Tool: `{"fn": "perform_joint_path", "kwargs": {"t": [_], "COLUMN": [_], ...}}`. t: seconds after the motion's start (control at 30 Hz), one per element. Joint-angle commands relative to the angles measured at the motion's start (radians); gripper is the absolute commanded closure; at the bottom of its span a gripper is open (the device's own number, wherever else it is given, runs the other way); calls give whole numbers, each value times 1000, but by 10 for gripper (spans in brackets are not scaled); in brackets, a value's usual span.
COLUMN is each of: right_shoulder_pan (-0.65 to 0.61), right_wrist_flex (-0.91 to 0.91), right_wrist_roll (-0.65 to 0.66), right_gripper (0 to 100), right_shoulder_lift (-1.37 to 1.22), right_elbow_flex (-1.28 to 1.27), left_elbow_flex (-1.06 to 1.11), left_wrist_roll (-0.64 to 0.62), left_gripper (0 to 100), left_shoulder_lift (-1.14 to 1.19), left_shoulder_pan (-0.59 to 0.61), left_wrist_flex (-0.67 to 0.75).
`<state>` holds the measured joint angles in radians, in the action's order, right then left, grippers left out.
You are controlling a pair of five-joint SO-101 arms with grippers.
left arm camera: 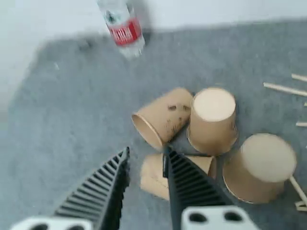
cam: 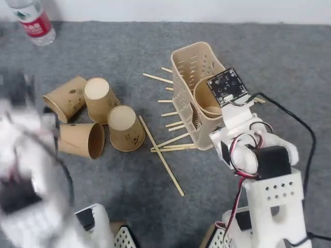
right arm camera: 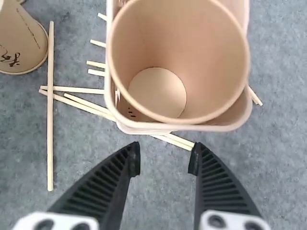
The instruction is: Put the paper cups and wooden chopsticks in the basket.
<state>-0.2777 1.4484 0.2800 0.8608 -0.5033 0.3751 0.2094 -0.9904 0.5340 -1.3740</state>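
Note:
Four tan paper cups sit left of the basket (cam: 199,67): two on their sides (cam: 64,98) (cam: 80,139) and two upside down (cam: 99,98) (cam: 125,128). A fifth cup (right arm camera: 158,91) stands upright inside the basket (right arm camera: 182,127). Wooden chopsticks (cam: 161,155) lie scattered on the grey mat beside the basket, some (right arm camera: 49,105) in the right wrist view. My right gripper (right arm camera: 164,155) is open and empty, just off the basket's near wall. My left gripper (left arm camera: 146,160) is open and empty, above the mat close to a lying cup (left arm camera: 158,175).
A plastic water bottle (cam: 33,20) stands at the far left corner of the grey mat. The left arm (cam: 20,170) is blurred at the left edge. The right arm (cam: 258,160) and its cable stand right of the basket.

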Motion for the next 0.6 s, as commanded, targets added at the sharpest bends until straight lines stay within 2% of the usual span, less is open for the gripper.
{"fn": "perform_joint_path", "kwargs": {"t": [0.0,0.17,0.23,0.37,0.57], "right_shoulder_pan": [-8,-8,-8,-13,-15], "right_wrist_flex": [-24,-18,-18,-21,-22], "right_wrist_roll": [-6,-11,-11,-12,-12], "right_gripper": [828,827,827,826,826], "right_shoulder_lift": [22,22,22,22,22], "right_elbow_flex": [3,5,5,3,3], "left_elbow_flex": [-125,-171,-173,-174,-174], "left_wrist_roll": [-83,-166,-181,-232,-293], "left_gripper": [892,882,848,802,800], "left_shoulder_lift": [454,767,870,1043,1137], "left_shoulder_pan": [26,68,71,72,72], "left_wrist_flex": [60,290,358,470,555]}}
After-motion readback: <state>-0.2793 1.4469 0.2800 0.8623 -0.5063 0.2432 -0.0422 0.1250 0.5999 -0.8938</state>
